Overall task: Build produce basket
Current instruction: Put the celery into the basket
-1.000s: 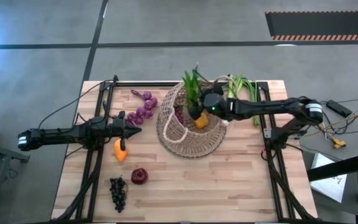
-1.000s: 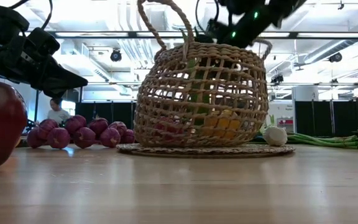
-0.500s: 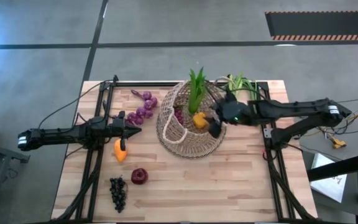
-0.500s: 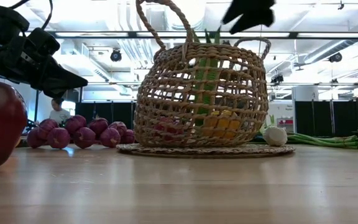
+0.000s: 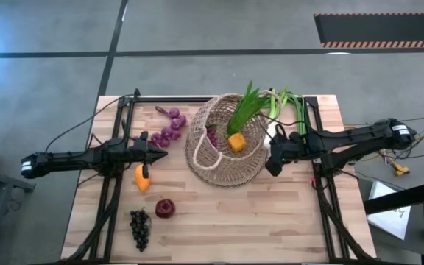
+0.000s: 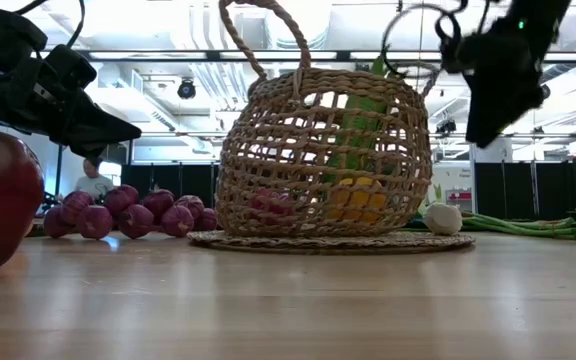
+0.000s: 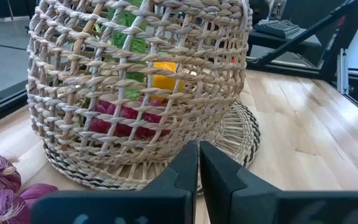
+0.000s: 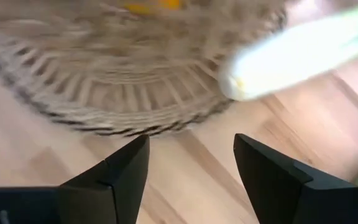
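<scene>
**Basket half filled, fruit waiting on the counter**

Your round tan open-weave wicker basket [image 5: 226, 143] stands mid-counter so both arms reach it; leafy green stalks [image 5: 243, 114] and a smooth orange fruit [image 5: 235, 143] sit inside. The right pincer [image 5: 275, 158], released and empty, hangs just beside the basket. The left pincer [image 5: 157, 153], clenched on nothing, waits near the knobbly purple onion string [image 5: 166, 131].
</scene>
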You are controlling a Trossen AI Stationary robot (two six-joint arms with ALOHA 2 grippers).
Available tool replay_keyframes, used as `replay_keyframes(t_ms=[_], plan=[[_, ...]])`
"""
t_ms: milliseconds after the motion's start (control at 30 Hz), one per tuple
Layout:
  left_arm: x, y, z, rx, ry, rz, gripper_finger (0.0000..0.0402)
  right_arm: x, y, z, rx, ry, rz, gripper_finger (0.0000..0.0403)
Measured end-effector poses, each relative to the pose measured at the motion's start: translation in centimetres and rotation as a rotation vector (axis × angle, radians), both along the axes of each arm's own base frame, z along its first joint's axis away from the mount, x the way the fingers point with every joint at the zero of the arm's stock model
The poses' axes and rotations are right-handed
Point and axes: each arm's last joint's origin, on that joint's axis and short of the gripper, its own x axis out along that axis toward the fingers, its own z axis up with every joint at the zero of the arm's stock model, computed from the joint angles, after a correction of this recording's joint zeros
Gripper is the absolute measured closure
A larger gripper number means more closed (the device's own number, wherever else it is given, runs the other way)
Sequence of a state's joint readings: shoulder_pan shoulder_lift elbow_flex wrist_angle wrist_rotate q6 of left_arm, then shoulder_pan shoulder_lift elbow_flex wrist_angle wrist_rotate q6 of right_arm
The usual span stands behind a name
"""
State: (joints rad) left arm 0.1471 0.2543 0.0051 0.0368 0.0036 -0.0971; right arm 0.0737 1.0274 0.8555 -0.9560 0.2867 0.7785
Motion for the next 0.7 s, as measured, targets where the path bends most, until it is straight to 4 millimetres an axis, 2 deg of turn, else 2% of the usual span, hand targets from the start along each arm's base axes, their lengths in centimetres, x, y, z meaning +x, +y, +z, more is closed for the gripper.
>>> replay_keyframes(t_ms=[233,567,700], plan=[[0.0,0.0,0.0,0.000,0.000,0.001,0.0402,-2.1,-3.2,-0.9,-0.019,0.054,-0.205,0.0137],[0.0,0.0,0.0,0.000,0.000,0.000,0.0402,-3.4,-11.2,-2.7,-0.042,0.042,-0.508,0.0045],[0.0,0.0,0.0,0.000,0.000,0.000,0.0402,-3.4,-13.6,-3.2,0.057,-0.017,-0.511,0.0024]])
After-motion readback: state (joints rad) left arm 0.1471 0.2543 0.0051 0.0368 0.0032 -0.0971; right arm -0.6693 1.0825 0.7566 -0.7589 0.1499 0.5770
